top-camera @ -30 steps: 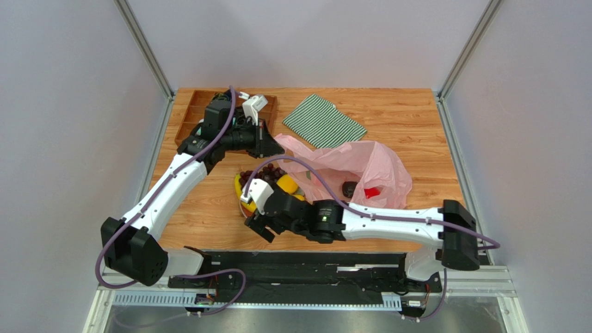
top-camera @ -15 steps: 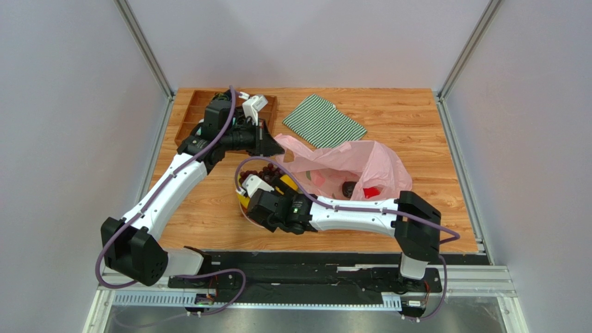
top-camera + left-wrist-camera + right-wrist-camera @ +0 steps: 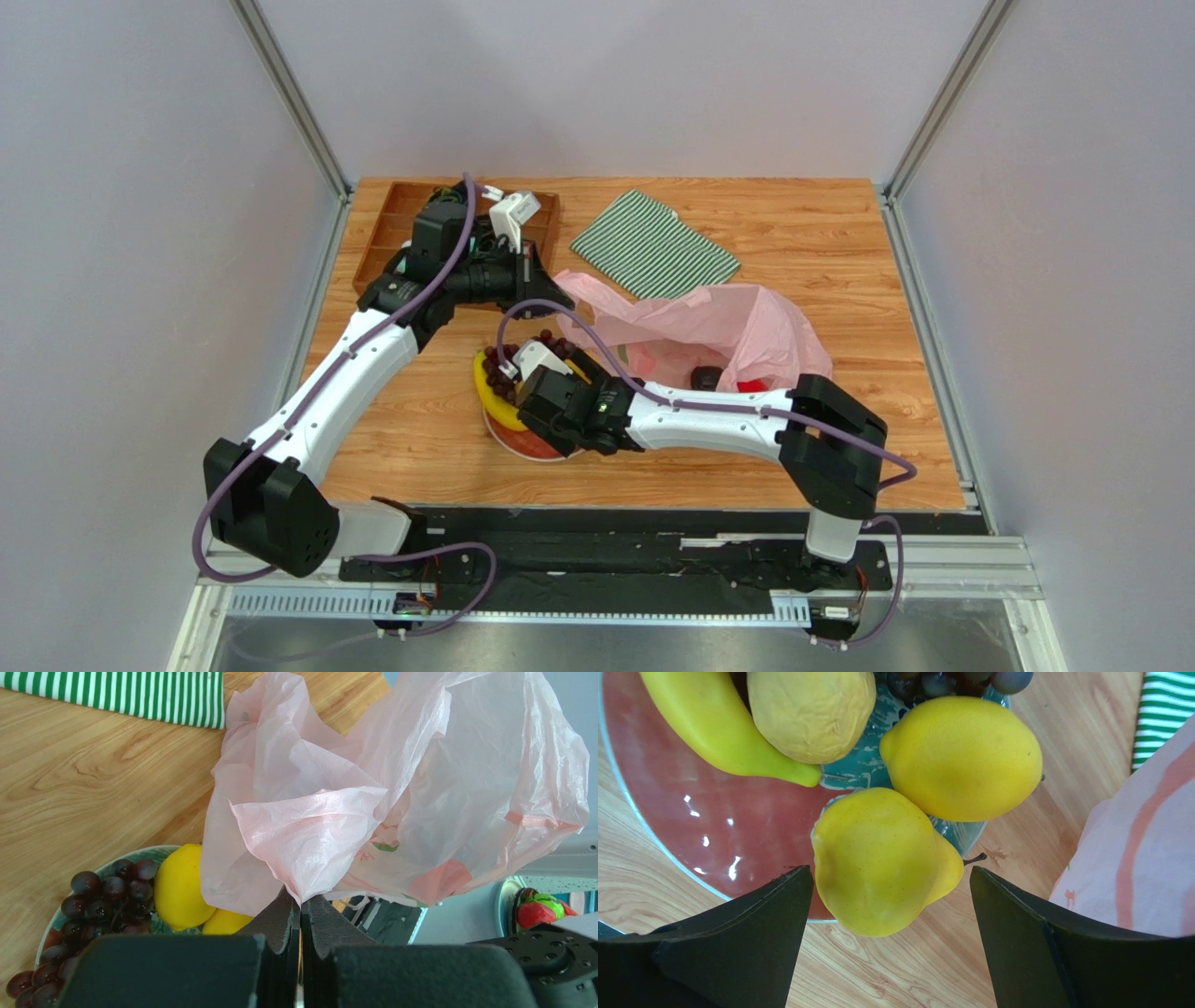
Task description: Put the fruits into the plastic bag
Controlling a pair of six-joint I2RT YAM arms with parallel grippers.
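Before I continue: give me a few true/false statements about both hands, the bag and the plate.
The left hand is shut on the edge of the plastic bag. True.
The right hand is shut and empty. False: it is open, astride a yellow pear-shaped fruit.
Grapes lie on the plate. True.
The striped cloth covers the plate. False: it lies apart, farther back on the table.

Fruits [image 3: 875,861] on plate [image 3: 703,833]; bag [image 3: 730,329] just right of plate; cloth [image 3: 654,245] behind bag; tray [image 3: 393,210] at far left.
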